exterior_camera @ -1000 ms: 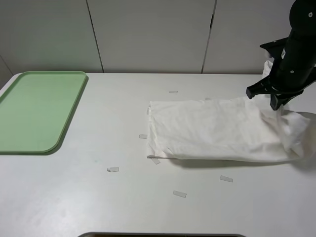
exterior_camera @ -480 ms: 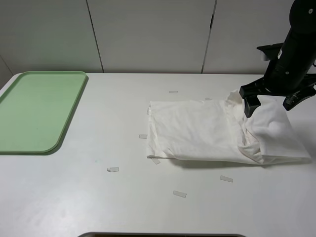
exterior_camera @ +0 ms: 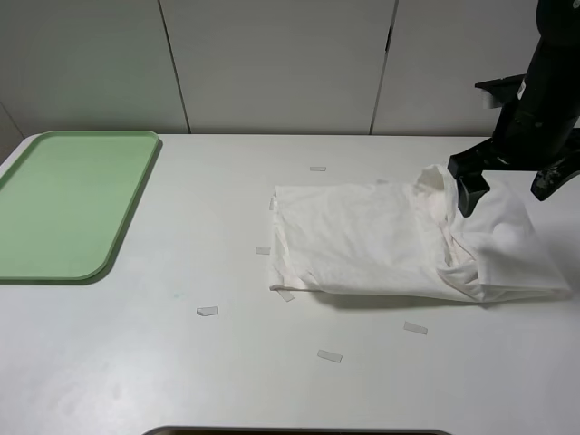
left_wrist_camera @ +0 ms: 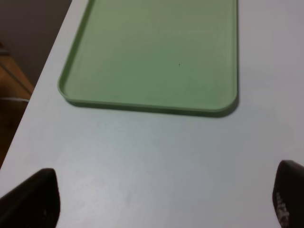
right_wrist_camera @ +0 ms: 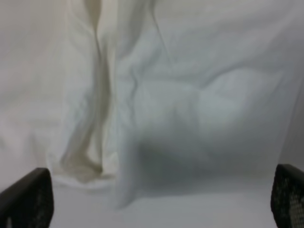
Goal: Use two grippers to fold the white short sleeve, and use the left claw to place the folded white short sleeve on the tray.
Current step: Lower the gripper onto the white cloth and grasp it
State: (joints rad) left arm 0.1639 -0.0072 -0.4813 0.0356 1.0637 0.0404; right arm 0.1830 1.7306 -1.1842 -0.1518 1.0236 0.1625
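Note:
The white short sleeve [exterior_camera: 362,240] lies folded into a long band right of the table's middle, its right end heaped in a loose flap. My right gripper [exterior_camera: 512,186] hovers just above that flap, open, with nothing between its fingers. The right wrist view looks straight down on the rumpled short sleeve [right_wrist_camera: 190,95] past the wide-apart right gripper [right_wrist_camera: 156,204]. The pale green tray [exterior_camera: 72,199] sits empty at the far left. My left gripper [left_wrist_camera: 159,209] stands open over bare table near the tray [left_wrist_camera: 156,57]; the high view does not show it.
Small tape scraps [exterior_camera: 207,311] dot the table around the shirt, several in front of it [exterior_camera: 330,356] and one behind [exterior_camera: 317,169]. A pale panelled wall runs along the back edge of the table.
My right gripper opened and let go of the shirt's right end, which has dropped leftward over the band. The gripper then shifted slightly sideways. The left arm stayed still.

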